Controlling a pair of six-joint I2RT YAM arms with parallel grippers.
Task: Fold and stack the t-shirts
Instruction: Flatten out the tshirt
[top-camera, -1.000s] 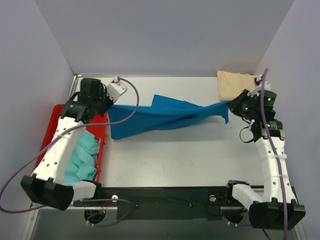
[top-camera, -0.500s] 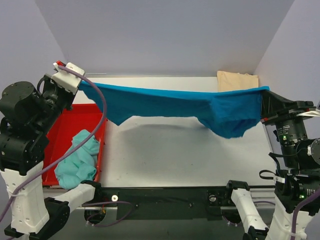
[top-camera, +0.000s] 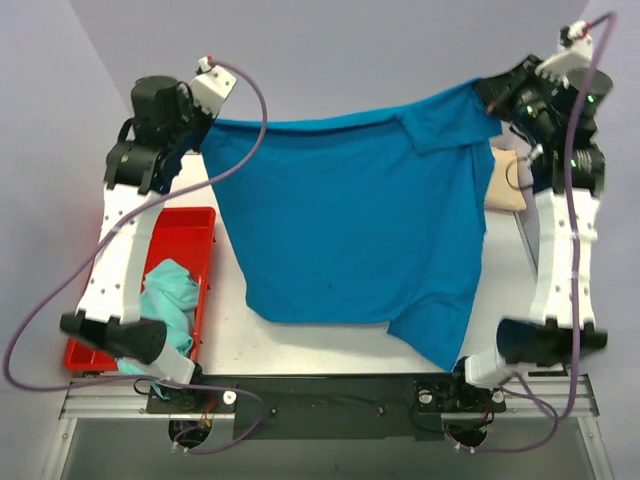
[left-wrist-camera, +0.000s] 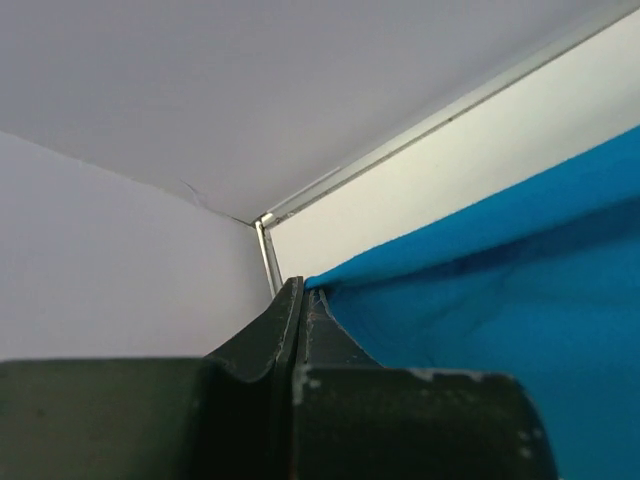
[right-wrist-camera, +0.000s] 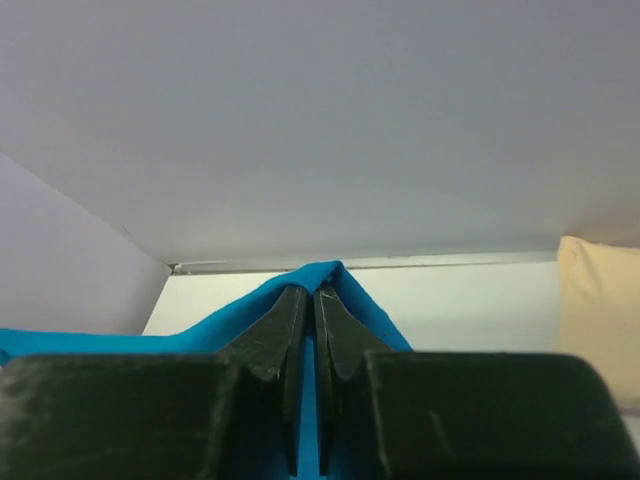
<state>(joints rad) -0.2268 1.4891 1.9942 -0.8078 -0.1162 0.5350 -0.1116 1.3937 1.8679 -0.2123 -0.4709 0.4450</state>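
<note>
Three t-shirts: one teal-aqua, one deep blue, one cream-beige, counted from the left.
Red tray (top-camera: 203, 222): one, at the left edge of the counter (top-camera: 320, 350); the teal-aqua shirt (top-camera: 165, 300) lies crumpled inside it.
Left fingers (left-wrist-camera: 300, 287): closed tight, pinching the blue cloth's upper left corner.
Deep blue shirt (top-camera: 350, 230): held up as a spread sheet between the two arms. It hangs down and toward the near edge from both grips; I cannot tell whether its hem touches the counter.
Long axis: the held top edge runs left to right; the lower right corner hangs lowest.
Right fingers (right-wrist-camera: 312, 292): closed on the upper right corner.
Cream-beige shirt (top-camera: 505, 182): one, far right, mostly hidden.
Nearer arm: neither; laying it flat likely needs both lowering together.
</note>
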